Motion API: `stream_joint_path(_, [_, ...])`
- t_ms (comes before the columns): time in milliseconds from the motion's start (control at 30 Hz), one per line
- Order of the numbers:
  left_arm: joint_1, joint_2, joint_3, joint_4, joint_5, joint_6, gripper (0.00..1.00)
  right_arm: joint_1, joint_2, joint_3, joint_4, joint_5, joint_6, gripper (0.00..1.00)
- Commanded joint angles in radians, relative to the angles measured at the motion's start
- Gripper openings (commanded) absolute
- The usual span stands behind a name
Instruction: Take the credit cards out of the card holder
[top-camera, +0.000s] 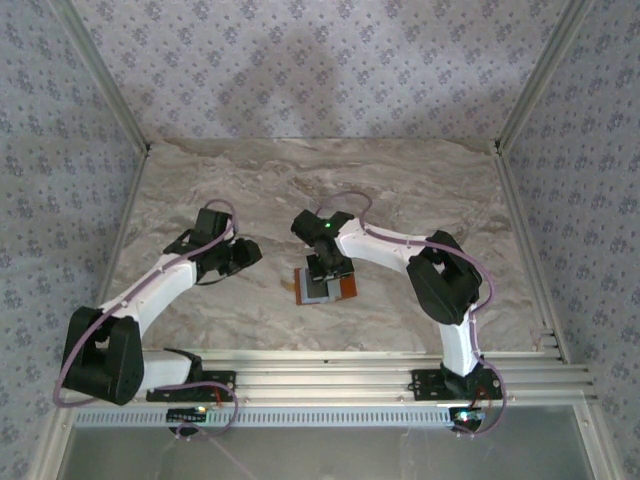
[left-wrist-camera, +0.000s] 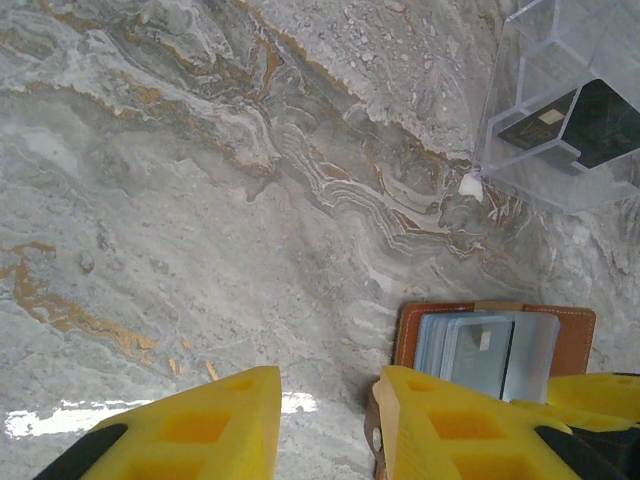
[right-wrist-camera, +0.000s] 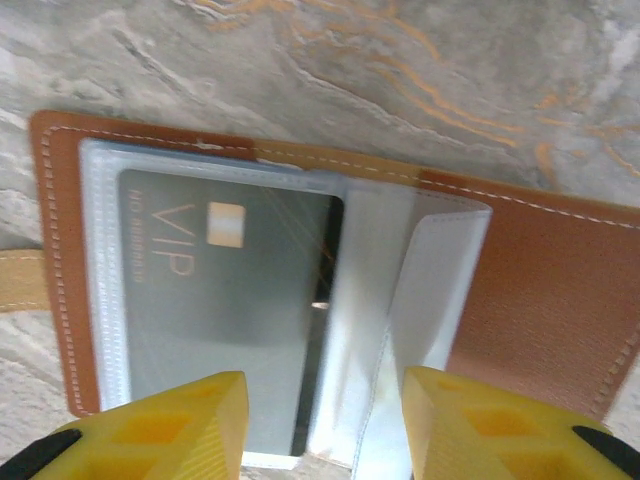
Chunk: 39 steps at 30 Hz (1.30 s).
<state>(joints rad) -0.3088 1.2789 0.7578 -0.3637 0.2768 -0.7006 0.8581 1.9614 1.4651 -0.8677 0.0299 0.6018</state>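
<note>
Extraction pending: my right end effector (right-wrist-camera: 325, 395) hovered spread above the holder (right-wrist-camera: 540, 290); left end effector (left-wrist-camera: 330, 385) spread, empty. Next probably required pinching the 9 o'clock card (right-wrist-camera: 230, 300).

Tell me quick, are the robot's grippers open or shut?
Left gripper: jaws open, empty, over the grey marble table.
Right gripper: jaws open, empty, above the unfolded orange-brown leather card holder.
</note>
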Motion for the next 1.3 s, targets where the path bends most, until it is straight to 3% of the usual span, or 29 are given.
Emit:
stream_joint_path(0, [-0.029, 0.017, 0.065, -0.014, -0.002, 0.012, 0.32, 0.007, -0.029, 0.021, -0.086, 0.072, 0.002, 0.47])
stream_joint_path(400, [-0.219, 0.160, 0.241, -0.106, -0.084, 0.029, 0.32, -0.042, -0.077, -0.047, -0.095, 0.113, -0.009, 0.48])
stream_joint_path(633, [-0.324, 0.277, 0.321, -0.159, -0.104, 0.004, 0.32, -0.081, -0.114, -0.148, 0.000, 0.010, -0.006, 0.46])
stream_joint_path(1033, [-0.367, 0.389, 0.302, -0.139, -0.053, -0.044, 0.29, -0.096, -0.180, -0.264, 0.115, -0.114, 0.019, 0.28])
stream_joint_path(1267, [-0.368, 0.433, 0.313, -0.156, -0.056, -0.036, 0.28, -0.115, -0.218, -0.318, 0.106, -0.098, 0.045, 0.34])
